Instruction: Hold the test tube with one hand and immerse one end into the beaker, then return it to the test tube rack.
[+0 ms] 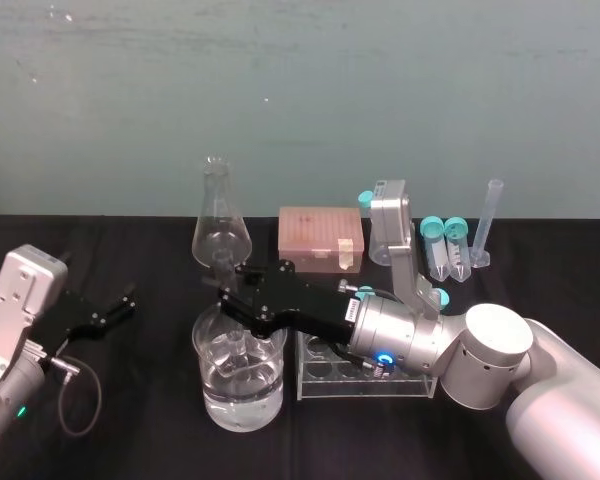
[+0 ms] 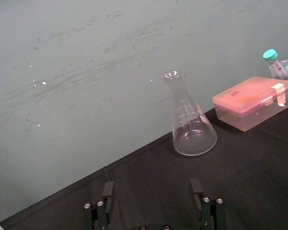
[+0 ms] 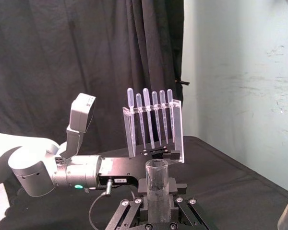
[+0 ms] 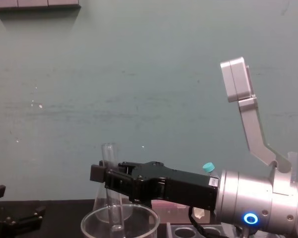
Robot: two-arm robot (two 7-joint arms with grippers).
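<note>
The right gripper (image 1: 237,289) reaches leftward over the beaker (image 1: 206,340), its long black fingers closed on the test tube (image 4: 109,154) a little below the tube's open mouth. In the right wrist view the tube (image 3: 157,185) stands straight up between the two fingers (image 3: 181,187), pinched from both sides. In the chest view the tube leans slightly, its top clear above the gripper and its rounded lower end below the beaker's rim (image 4: 89,221). It sits near the middle of the opening, apart from the glass wall. Whether the tip reaches the water cannot be told. The beaker is wide with a thick rim and holds clear liquid to about half its height. It stands near the front of the black table (image 1: 130,420), just beside the left end of the test tube rack (image 1: 320,386). The rack's round holes lie under the silver wrist with its blue ring (image 1: 384,357). Behind the beaker is a conical flask (image 1: 220,228), and behind the rack a pink box (image 1: 316,238). Farther right are teal-capped tubes (image 1: 446,246) and a graduated cylinder (image 1: 491,222). The tube is thin, clear, uncapped glass, seemingly empty. The left gripper (image 2: 152,191) rests well apart at the table's left side with its fingers spread wide and nothing between them. Bare cloth lies between it and the beaker. A rack of pipettes (image 3: 153,125) stands beyond the left arm.
</note>
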